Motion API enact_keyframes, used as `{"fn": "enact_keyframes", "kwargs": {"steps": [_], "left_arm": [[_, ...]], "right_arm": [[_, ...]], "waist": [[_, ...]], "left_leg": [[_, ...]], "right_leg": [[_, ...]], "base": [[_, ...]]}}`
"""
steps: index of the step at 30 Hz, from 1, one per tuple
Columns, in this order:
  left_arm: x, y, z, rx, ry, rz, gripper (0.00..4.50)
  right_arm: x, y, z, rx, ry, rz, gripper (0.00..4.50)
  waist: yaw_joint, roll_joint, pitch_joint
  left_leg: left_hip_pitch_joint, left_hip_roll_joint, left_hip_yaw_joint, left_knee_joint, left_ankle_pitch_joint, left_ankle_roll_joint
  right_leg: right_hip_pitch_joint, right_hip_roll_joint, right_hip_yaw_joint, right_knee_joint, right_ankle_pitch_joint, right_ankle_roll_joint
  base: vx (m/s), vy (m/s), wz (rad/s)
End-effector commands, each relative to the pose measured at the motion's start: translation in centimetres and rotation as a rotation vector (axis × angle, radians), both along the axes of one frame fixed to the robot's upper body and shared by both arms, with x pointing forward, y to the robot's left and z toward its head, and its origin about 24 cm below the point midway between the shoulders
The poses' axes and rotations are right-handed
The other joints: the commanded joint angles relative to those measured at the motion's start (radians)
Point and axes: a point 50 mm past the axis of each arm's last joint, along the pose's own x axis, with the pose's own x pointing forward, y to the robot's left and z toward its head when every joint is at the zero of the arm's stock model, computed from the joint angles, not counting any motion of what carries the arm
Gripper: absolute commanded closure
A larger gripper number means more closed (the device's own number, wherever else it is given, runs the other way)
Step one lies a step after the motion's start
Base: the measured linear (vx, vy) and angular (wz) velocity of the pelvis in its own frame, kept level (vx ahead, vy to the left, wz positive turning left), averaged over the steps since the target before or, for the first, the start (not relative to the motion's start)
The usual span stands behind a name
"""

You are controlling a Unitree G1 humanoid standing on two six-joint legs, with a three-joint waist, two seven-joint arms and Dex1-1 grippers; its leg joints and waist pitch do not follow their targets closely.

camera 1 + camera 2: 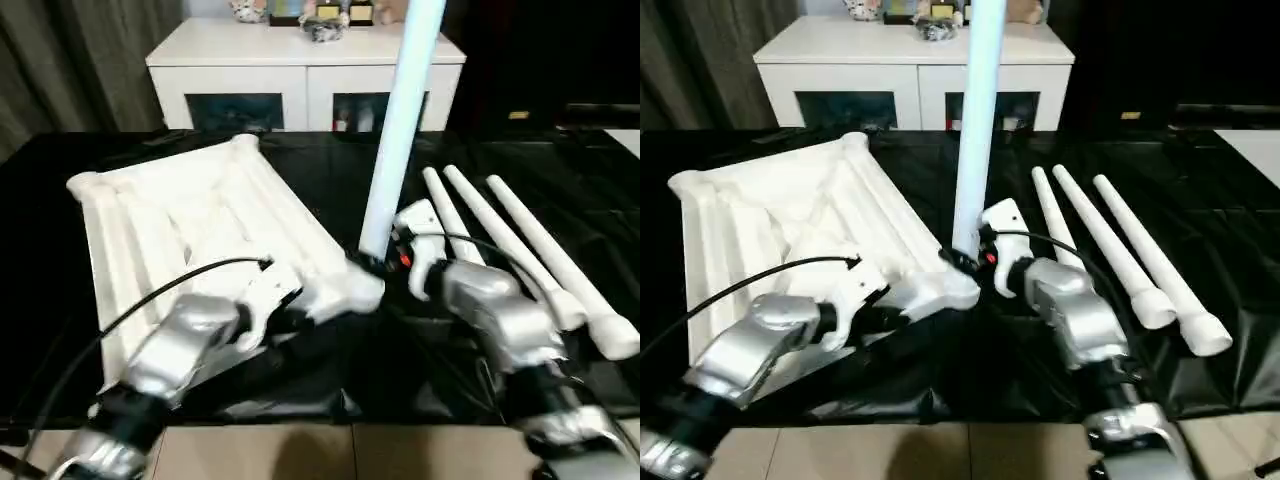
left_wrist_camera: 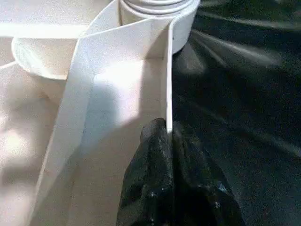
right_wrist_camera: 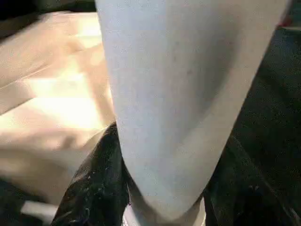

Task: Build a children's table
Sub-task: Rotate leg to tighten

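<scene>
The white tabletop [image 1: 180, 220] lies underside up on the black work table. One white leg [image 1: 400, 120] stands upright in the near right corner socket [image 2: 160, 9]. My right gripper [image 1: 375, 262] is shut around this leg just above the socket, and its black fingers [image 3: 94, 183] flank the tube [image 3: 183, 94]. My left gripper [image 2: 167, 129] is shut on the tabletop's thin raised rim [image 2: 168, 70] a short way from that corner. Three more legs [image 1: 510, 245] lie side by side to the right.
A white cabinet [image 1: 300, 60] with dark glass doors stands behind the black-covered table [image 1: 330, 160]. The table's near edge [image 1: 350, 415] runs just below my forearms, with tiled floor beyond. Grey curtains hang at the back left.
</scene>
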Motion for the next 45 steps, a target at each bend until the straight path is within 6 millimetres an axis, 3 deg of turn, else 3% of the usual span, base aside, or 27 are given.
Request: {"fn": "enact_keyframes", "kwargs": {"steps": [1, 2, 3, 5, 6, 7, 8, 9, 10, 11, 12, 13, 14, 15, 16, 17, 18, 20, 24, 29, 30, 34, 35, 36, 37, 42, 45], "left_arm": [[1.0, 0.6, 0.1, 0.032, -0.019, 0.12, 4.5], [1.3, 0.2, 0.0, 0.043, -0.017, 0.146, 4.5], [1.7, -0.3, -0.1, 0.06, -0.013, 0.185, 4.5], [2.1, -1.2, -0.1, 0.073, -0.014, 0.21, 4.5], [2.5, -2.6, 0.1, 0.081, -0.018, 0.232, 4.5], [2.6, -3.1, 0.1, 0.085, -0.02, 0.231, 4.5], [2.7, -3.2, 0.2, 0.085, -0.022, 0.236, 4.5], [2.8, -3.4, 0.3, 0.083, -0.026, 0.247, 4.5], [2.9, -3.7, 0.4, 0.082, -0.028, 0.261, 4.5], [3.1, -4.1, 0.6, 0.078, -0.034, 0.281, 4.5], [3.3, -4.2, 0.7, 0.082, -0.04, 0.293, 4.5], [3.3, -4.2, 0.7, 0.082, -0.04, 0.293, 4.5], [3.4, -4.2, 0.8, 0.086, -0.044, 0.3, 4.5], [3.4, -4.2, 0.8, 0.089, -0.046, 0.304, 4.5], [3.4, -4.1, 0.8, 0.091, -0.047, 0.308, 4.5], [3.5, -4.0, 0.8, 0.094, -0.047, 0.312, 4.5], [3.5, -3.8, 0.8, 0.097, -0.046, 0.317, 4.5], [3.5, -3.4, 0.7, 0.102, -0.046, 0.317, 4.5], [3.4, -3.3, 0.7, 0.094, -0.042, 0.308, 4.5], [3.4, -3.2, 0.9, 0.088, -0.06, 0.278, 4.5], [3.4, -3.1, 0.9, 0.085, -0.062, 0.273, 4.5], [3.2, -2.9, 0.9, 0.071, -0.078, 0.236, 4.5], [3.1, -2.9, 1.0, 0.068, -0.085, 0.222, 4.5], [3.0, -2.8, 1.0, 0.066, -0.09, 0.208, 4.5], [2.9, -2.6, 1.0, 0.065, -0.094, 0.194, 4.5], [2.8, -2.2, 1.4, 0.059, -0.122, 0.132, 4.5], [2.5, -2.0, 1.6, 0.053, -0.128, 0.085, 4.5]], "right_arm": [[-1.6, -1.2, -5.0, -0.096, 0.236, -0.098, 2.66], [-1.5, -1.0, -5.3, -0.111, 0.24, -0.135, 2.66], [-1.3, -0.7, -5.6, -0.135, 0.248, -0.193, 2.66], [-1.0, -0.4, -5.9, -0.157, 0.253, -0.272, 2.66], [-0.5, -0.1, -6.3, -0.175, 0.26, -0.391, 2.66], [-0.4, 0.0, -6.4, -0.183, 0.261, -0.44, 2.66], [-0.3, 0.1, -6.5, -0.185, 0.26, -0.449, 2.66], [-0.2, 0.2, -6.5, -0.186, 0.26, -0.472, 2.66], [-0.2, 0.3, -6.6, -0.181, 0.263, -0.5, 2.66], [0.0, 0.5, -6.7, -0.179, 0.264, -0.545, 2.66], [0.1, 0.6, -6.6, -0.166, 0.262, -0.581, 2.66], [0.1, 0.6, -6.6, -0.166, 0.262, -0.581, 2.66], [0.2, 0.7, -6.6, -0.154, 0.258, -0.607, 2.66], [0.3, 0.7, -6.5, -0.15, 0.254, -0.618, 2.66], [0.4, 0.8, -6.4, -0.148, 0.251, -0.628, 2.66], [0.5, 0.9, -6.3, -0.143, 0.246, -0.638, 2.66], [0.7, 1.1, -6.2, -0.141, 0.238, -0.64, 2.66], [1.1, 1.3, -5.8, -0.139, 0.22, -0.636, 2.66], [1.5, 1.6, -5.4, -0.13, 0.199, -0.62, 2.66], [2.2, 2.3, -4.2, -0.04, 0.154, -0.565, 2.66], [2.4, 2.4, -4.0, -0.017, 0.144, -0.554, 2.31], [3.1, 2.8, -2.4, 0.044, 0.077, -0.475, 1.86], [3.2, 2.8, -2.0, 0.051, 0.058, -0.445, 1.78], [3.3, 2.8, -1.6, 0.052, 0.038, -0.42, 1.7], [3.4, 2.8, -1.2, 0.053, 0.016, -0.392, 1.61], [3.2, 2.2, 0.2, 0.047, -0.058, -0.272, 1.07], [2.7, 1.6, 0.9, 0.05, -0.09, -0.189, 0.9]], "waist": [[-0.015, -0.002, -0.014], [-0.018, 0.008, -0.016], [-0.02, 0.015, -0.013], [-0.025, 0.026, -0.008], [-0.024, 0.03, -0.008], [-0.014, 0.034, -0.007], [0.052, 0.045, -0.014], [0.075, 0.019, -0.019], [0.055, -0.021, -0.029], [0.023, -0.041, -0.012], [0.029, -0.033, -0.021], [0.037, -0.013, -0.022], [0.028, 0.012, -0.037], [0.001, -0.007, -0.011], [-0.003, 0.014, -0.025], [-0.012, 0.008, -0.026], [-0.013, 0.008, -0.024], [-0.015, 0.001, -0.024], [-0.012, -0.007, -0.021], [-0.009, -0.007, -0.021], [-0.009, -0.006, -0.021], [-0.006, -0.006, -0.037], [-0.003, -0.003, -0.042], [-0.003, -0.003, -0.042], [-0.003, -0.001, -0.043], [0.004, -0.001, -0.057], [0.007, 0.001, -0.053]], "left_leg": [[0.048, 0.063, -0.071, -0.095, -0.667, -0.105], [0.044, 0.066, -0.078, -0.107, -0.706, -0.11], [0.044, 0.068, -0.078, -0.115, -0.729, -0.117], [0.052, 0.071, -0.083, -0.141, -0.84, -0.144], [0.04, 0.079, -0.078, -0.169, -0.89, -0.153], [0.005, 0.09, -0.052, -0.224, -0.926, -0.15], [-0.069, 0.095, 0.017, -0.301, -0.955, -0.152], [-0.056, 0.09, 0.047, -0.288, -0.851, -0.117], [0.016, 0.072, 0.054, -0.226, -0.689, -0.11], [0.144, 0.011, -0.057, 0.105, -0.301, -0.045], [-0.035, -0.019, -0.129, 0.085, -0.064, -0.014], [-0.037, 0.038, -0.123, -0.05, -0.112, -0.084], [0.059, 0.065, -0.114, -0.072, -0.205, -0.122], [0.046, 0.066, -0.099, -0.091, -0.368, -0.125], [0.061, 0.054, -0.085, -0.096, -0.507, -0.133], [0.053, 0.049, -0.08, -0.094, -0.516, -0.125], [0.033, 0.048, -0.082, -0.1, -0.503, -0.113], [0.025, 0.049, -0.082, -0.103, -0.488, -0.105], [0.024, 0.046, -0.075, -0.102, -0.459, -0.086], [0.018, 0.05, -0.074, -0.106, -0.42, -0.08], [0.018, 0.05, -0.073, -0.106, -0.419, -0.079], [0.003, 0.055, -0.067, -0.1, -0.268, -0.056], [-0.001, 0.057, -0.058, -0.093, -0.21, -0.04], [-0.001, 0.057, -0.058, -0.093, -0.21, -0.04], [-0.001, 0.054, -0.052, -0.087, -0.175, -0.02], [-0.007, 0.049, -0.043, -0.06, 0.018, 0.052], [-0.007, 0.052, -0.042, -0.063, -0.016, 0.07]], "right_leg": [[-0.026, -0.075, 0.026, -0.133, -0.697, -0.047], [-0.013, -0.072, 0.018, -0.132, -0.643, -0.044], [-0.014, -0.067, 0.015, -0.132, -0.62, -0.047], [-0.007, -0.048, -0.013, -0.126, -0.533, -0.055], [0.016, -0.038, -0.024, -0.101, -0.449, -0.066], [0.049, -0.019, -0.032, -0.029, -0.349, -0.087], [0.109, 0.007, -0.044, 0.119, -0.226, -0.086], [0.096, 0.003, -0.013, 0.114, -0.233, -0.069], [0.038, -0.023, 0.034, 0.047, -0.425, -0.048], [-0.132, -0.204, 0.09, -0.207, -0.968, -0.075], [0.052, -0.187, 0.129, -0.141, -0.912, -0.099], [0.064, -0.107, 0.063, -0.082, -0.563, -0.11], [-0.008, -0.034, 0.036, -0.05, -0.196, -0.141], [-0.011, -0.022, 0.038, -0.064, -0.199, -0.145], [-0.006, -0.031, 0.041, -0.068, -0.242, -0.168], [-0.001, -0.037, 0.041, -0.075, -0.249, -0.173], [0.015, -0.048, 0.042, -0.079, -0.265, -0.173], [0.023, -0.058, 0.041, -0.087, -0.299, -0.157], [0.013, -0.068, 0.049, -0.104, -0.428, -0.125], [0.014, -0.07, 0.049, -0.107, -0.44, -0.114], [0.014, -0.069, 0.049, -0.106, -0.435, -0.116], [0.032, -0.066, 0.047, -0.084, -0.204, -0.168], [0.032, -0.064, 0.041, -0.076, -0.084, -0.215], [0.032, -0.064, 0.041, -0.076, -0.084, -0.215], [0.035, -0.059, 0.038, -0.067, -0.007, -0.248], [0.044, -0.054, 0.037, -0.038, 0.298, -0.3], [0.045, -0.056, 0.035, -0.042, 0.265, -0.313]], "base": [[0.0, 0.0, 0.0], [0.0, 0.0, 0.0], [0.0, 0.0, 0.0], [-0.051, 0.053, -0.07], [-0.057, 0.053, -0.06], [-0.095, 0.031, 0.0], [-0.088, -0.031, 0.23], [-0.088, -0.031, 0.23], [0.022, -0.124, 0.3], [0.116, -0.065, -0.23], [0.116, -0.065, -0.23], [0.08, 0.067, -0.28], [-0.07, 0.02, 0.27], [-0.07, 0.02, 0.27], [-0.094, -0.038, 0.31], [0.0, 0.0, 0.0], [0.0, 0.0, 0.0], [0.0, 0.0, 0.0], [0.0, 0.0, 0.0], [0.0, 0.0, 0.0], [0.0, 0.0, 0.0], [0.0, 0.0, 0.0], [0.0, 0.0, 0.0], [0.0, 0.0, 0.0], [0.0, 0.0, 0.0], [0.02, -0.001, 0.0], [0.017, 0.001, 0.0]]}}
